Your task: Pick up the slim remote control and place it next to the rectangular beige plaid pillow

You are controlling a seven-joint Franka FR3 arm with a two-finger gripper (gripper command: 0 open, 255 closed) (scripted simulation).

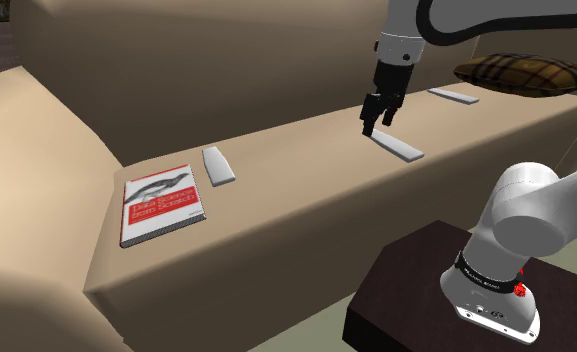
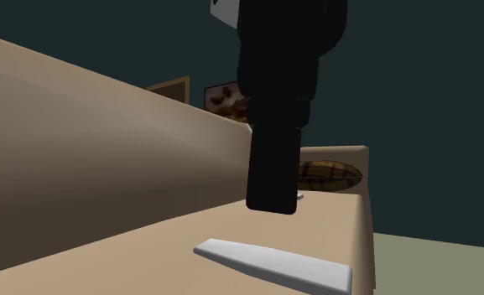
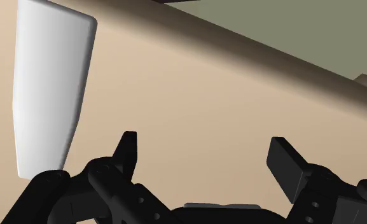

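The slim remote (image 1: 397, 146) is a plain pale grey bar, long and flat with rounded corners. It lies on the tan sofa seat (image 1: 306, 180), well apart from the brown plaid pillow (image 1: 521, 72). The black claw (image 1: 376, 127) hangs wide open over the remote's end farther from the pillow.

On the sofa seat (image 1: 306, 180), from the shoulder view's left to right, lie a book (image 1: 160, 204), a short remote (image 1: 218, 165) just beside it, the slim remote (image 1: 397, 146) with the gripper (image 1: 376, 127) near one end, a third remote (image 1: 453, 96), then the pillow (image 1: 521, 73) at the far end. The stand (image 1: 416, 290) sits before the sofa.
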